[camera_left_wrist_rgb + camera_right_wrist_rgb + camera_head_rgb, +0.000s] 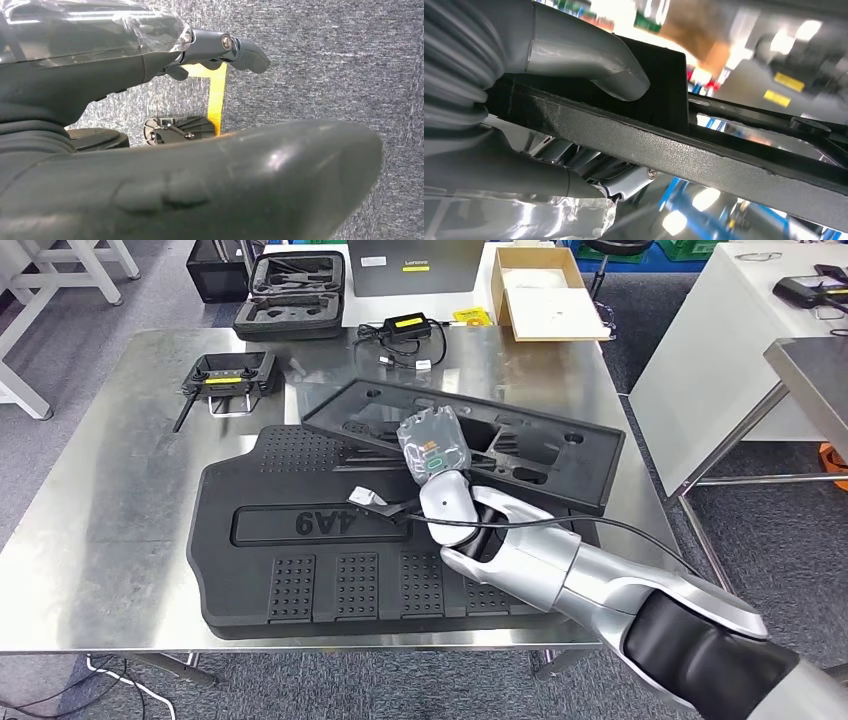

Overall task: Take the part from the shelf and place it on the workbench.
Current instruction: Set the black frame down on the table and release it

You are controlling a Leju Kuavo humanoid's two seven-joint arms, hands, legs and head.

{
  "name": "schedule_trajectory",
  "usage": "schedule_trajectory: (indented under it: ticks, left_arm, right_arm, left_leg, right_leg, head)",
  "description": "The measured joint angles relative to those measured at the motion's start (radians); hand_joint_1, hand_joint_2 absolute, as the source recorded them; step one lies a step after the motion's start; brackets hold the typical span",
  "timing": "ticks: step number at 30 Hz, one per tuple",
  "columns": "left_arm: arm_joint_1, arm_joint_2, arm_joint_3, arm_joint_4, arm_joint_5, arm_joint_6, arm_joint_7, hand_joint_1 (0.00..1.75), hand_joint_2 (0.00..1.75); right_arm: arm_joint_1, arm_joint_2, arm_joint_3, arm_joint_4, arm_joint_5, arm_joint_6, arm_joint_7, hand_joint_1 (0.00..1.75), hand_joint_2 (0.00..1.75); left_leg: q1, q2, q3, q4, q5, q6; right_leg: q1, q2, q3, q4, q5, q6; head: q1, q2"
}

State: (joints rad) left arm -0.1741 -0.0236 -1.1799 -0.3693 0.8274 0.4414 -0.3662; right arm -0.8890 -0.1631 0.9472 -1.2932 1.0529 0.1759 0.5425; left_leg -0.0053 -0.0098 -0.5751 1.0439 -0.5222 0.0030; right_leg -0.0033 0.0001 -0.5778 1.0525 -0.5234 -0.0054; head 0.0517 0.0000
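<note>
Above the workbench [120,500], right hand [435,445] grips the long black part [520,440] at 1 o'clock; close up, thumb [589,55] clamps its edge. Left hand [220,47] hangs, fingers open, holding nothing.

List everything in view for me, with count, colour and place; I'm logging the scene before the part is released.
Workbench: one, bare steel, centre.
Large moulded part: one, black, flat on the workbench.
Frame-shaped part: one, black, tilted, in the air above the large moulded part, gripped by the right hand.
Remote controller: one, black with a yellow label, far left of the workbench.
Power adapter: one, black with a yellow label, far edge of the workbench.
Foam-lined case: one, black, open, beyond the workbench.
Cardboard box: one, tan, beyond the far right corner.
Right hand: one, grey, on the frame-shaped part.
Left hand: one, dark grey, hanging over carpet.
</note>
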Motion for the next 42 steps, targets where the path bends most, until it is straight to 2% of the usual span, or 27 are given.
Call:
schedule_trajectory:
  ticks: [9,10,11,12,14,15,16,19,27,31,37,42]
  left_arm:
    - [0.000,0.004,0.000,0.000,-0.001,-0.005,0.002,0.00,0.00]
    - [0.000,0.005,0.000,0.000,-0.001,-0.005,0.002,0.00,0.00]
    - [0.000,0.005,0.000,0.000,-0.001,-0.005,0.002,0.00,0.00]
    - [0.001,0.005,0.000,0.000,-0.001,-0.005,0.002,0.00,0.00]
    - [0.001,0.006,0.000,0.000,-0.001,-0.005,0.002,0.00,0.00]
    - [0.001,0.006,0.000,0.000,-0.001,-0.005,0.002,0.00,0.00]
    - [0.001,0.006,0.000,0.000,-0.001,-0.005,0.002,0.00,0.00]
    - [0.001,0.006,0.000,0.000,-0.001,-0.005,0.002,0.00,0.00]
    - [0.002,0.007,0.000,0.000,-0.001,-0.006,0.002,0.00,0.00]
    - [0.002,0.007,0.000,0.000,0.000,-0.011,0.002,0.00,0.00]
    - [0.004,0.008,0.000,0.000,0.001,-0.017,0.002,0.00,0.00]
    - [0.005,0.012,0.000,0.000,0.003,-0.018,0.001,0.00,0.00]
  right_arm:
    - [0.000,0.006,0.000,0.028,-0.166,0.001,-0.016,1.74,1.75]
    - [-0.001,0.006,0.000,0.028,-0.171,0.001,-0.016,1.68,1.75]
    - [-0.001,0.006,0.001,0.028,-0.176,0.001,-0.016,1.50,1.75]
    - [-0.001,0.006,0.001,0.028,-0.179,0.001,-0.015,1.20,1.75]
    - [-0.002,0.006,0.005,0.028,-0.187,0.000,-0.013,0.46,1.75]
    - [-0.003,0.006,0.006,0.027,-0.190,0.000,-0.012,0.22,1.75]
    - [-0.004,0.006,0.008,0.025,-0.193,0.000,-0.011,0.09,1.75]
    - [-0.009,0.005,0.016,0.016,-0.202,0.002,-0.008,0.00,1.75]
    - [-0.024,0.002,0.044,-0.016,-0.236,0.021,-0.014,0.00,1.75]
    - [-0.032,-0.002,0.056,-0.039,-0.290,0.059,-0.019,0.00,0.00]
    - [-0.043,-0.013,0.068,-0.074,-0.385,0.108,-0.021,0.00,0.00]
    - [-0.050,-0.030,0.076,-0.119,-0.460,0.107,-0.027,0.00,0.00]
  left_leg:
    - [0.000,0.000,0.000,0.000,0.000,0.000]
    - [0.000,0.000,0.000,0.000,0.000,0.000]
    - [0.000,0.000,0.000,0.000,0.000,0.000]
    - [0.000,0.000,0.000,0.000,0.000,0.000]
    - [0.000,0.000,0.001,0.000,0.000,0.000]
    - [0.000,0.000,0.001,0.000,0.000,0.000]
    - [0.000,0.000,0.001,0.000,0.000,0.000]
    - [0.000,0.000,0.001,0.000,0.000,0.000]
    - [0.000,0.000,0.001,0.000,0.000,0.000]
    - [0.000,0.000,0.002,0.000,0.000,0.000]
    - [0.000,0.001,0.002,0.000,0.000,0.000]
    - [0.000,0.001,0.002,0.000,0.000,0.000]
  right_leg:
    - [0.000,0.000,0.000,0.000,0.000,0.000]
    - [0.000,0.000,0.000,0.000,0.000,0.000]
    - [0.000,0.000,0.000,0.000,0.000,0.000]
    - [0.000,0.000,0.000,0.000,0.000,0.000]
    - [0.000,0.000,0.000,0.000,0.000,0.000]
    - [0.000,0.000,0.000,0.000,0.000,0.000]
    - [0.000,0.000,0.000,0.000,0.000,0.000]
    - [0.000,0.000,0.000,0.000,0.000,0.000]
    - [0.000,0.000,0.000,0.000,0.000,0.000]
    - [0.000,0.001,0.001,0.000,0.000,0.000]
    - [0.000,0.001,0.001,0.000,0.000,0.000]
    - [0.000,0.001,0.001,0.000,0.000,0.000]
  head:
    - [0.000,0.000]
    - [0.000,0.000]
    - [0.000,0.000]
    - [0.000,0.000]
    - [0.000,0.000]
    - [0.000,0.000]
    - [0.000,0.000]
    - [0.000,0.000]
    - [0.000,0.000]
    - [0.000,0.000]
    - [0.000,0.000]
    - [0.000,0.000]
